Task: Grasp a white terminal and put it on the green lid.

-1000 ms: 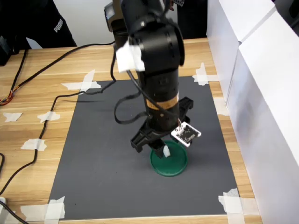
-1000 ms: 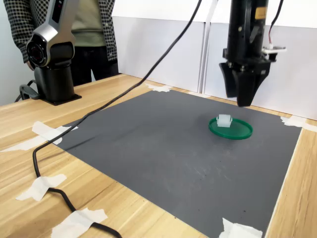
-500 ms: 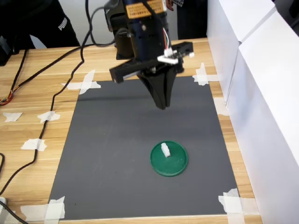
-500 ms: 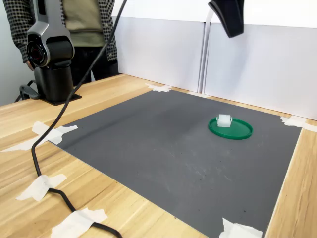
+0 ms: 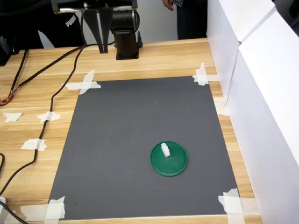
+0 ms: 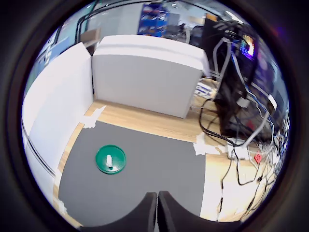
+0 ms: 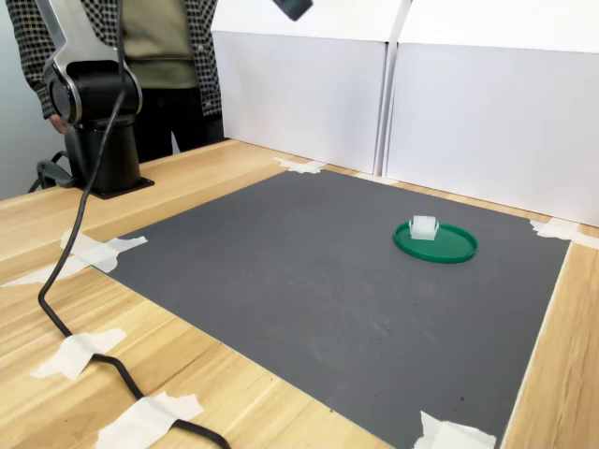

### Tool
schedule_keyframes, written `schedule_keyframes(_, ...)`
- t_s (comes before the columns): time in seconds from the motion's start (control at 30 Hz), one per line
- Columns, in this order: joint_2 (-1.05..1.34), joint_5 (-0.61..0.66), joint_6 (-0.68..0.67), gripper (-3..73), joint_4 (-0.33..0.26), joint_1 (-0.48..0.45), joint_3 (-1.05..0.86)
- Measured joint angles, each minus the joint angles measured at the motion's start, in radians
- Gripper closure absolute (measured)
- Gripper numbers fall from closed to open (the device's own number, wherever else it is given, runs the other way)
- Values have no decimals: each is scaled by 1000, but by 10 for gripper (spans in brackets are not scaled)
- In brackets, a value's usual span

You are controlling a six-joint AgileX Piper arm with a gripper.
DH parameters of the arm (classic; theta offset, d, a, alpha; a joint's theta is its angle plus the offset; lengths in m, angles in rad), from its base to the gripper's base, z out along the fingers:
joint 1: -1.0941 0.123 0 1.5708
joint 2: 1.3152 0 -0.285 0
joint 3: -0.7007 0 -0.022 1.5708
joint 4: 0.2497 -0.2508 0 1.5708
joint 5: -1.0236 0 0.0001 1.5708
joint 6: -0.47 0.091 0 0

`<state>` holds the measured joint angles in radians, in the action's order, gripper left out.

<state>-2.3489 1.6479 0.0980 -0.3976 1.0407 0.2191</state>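
The green lid (image 5: 175,164) lies flat on the black mat, toward the first exterior view's lower right. The white terminal (image 5: 165,149) stands on the lid near its middle, and nothing holds it. Both exterior views show the pair; in the second exterior view the terminal (image 7: 424,227) sits on the left part of the lid (image 7: 454,248). My gripper (image 5: 102,49) hangs high above the table's far edge, far from the lid, and only its tip (image 7: 293,7) shows in the second exterior view. From the wrist, the fingers (image 6: 147,212) meet with nothing between them, and lid (image 6: 118,166) and terminal (image 6: 110,158) look small far below.
The black mat (image 5: 121,140) is taped to a wooden table. White box walls (image 5: 266,93) stand along the first exterior view's right. The arm's base (image 5: 127,32) sits at the far edge, a black cable (image 5: 51,100) trails beside the mat, and a person (image 7: 168,56) stands behind the base.
The arm has risen from just over the lid and swung back toward its base, leaving the white terminal on the green lid. Lid and terminal have not moved.
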Motion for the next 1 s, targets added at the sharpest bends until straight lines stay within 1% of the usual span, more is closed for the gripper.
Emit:
schedule_keyframes(0.1,170,-63,4,711,-21,-50,-143)
schedule_keyframes(0.2,320,-87,7,711,-26,-82,-273)
schedule_keyframes(0.33,501,-92,7,711,-27,-89,-417)
schedule_keyframes(0.47,625,-81,7,711,-27,-89,-517)
schedule_keyframes(0.6,724,-43,7,711,-27,-89,-569)
schedule_keyframes(0.73,811,-36,7,711,-28,-89,-594)
schedule_keyframes(1.0,876,-37,7,711,-31,-89,-608)
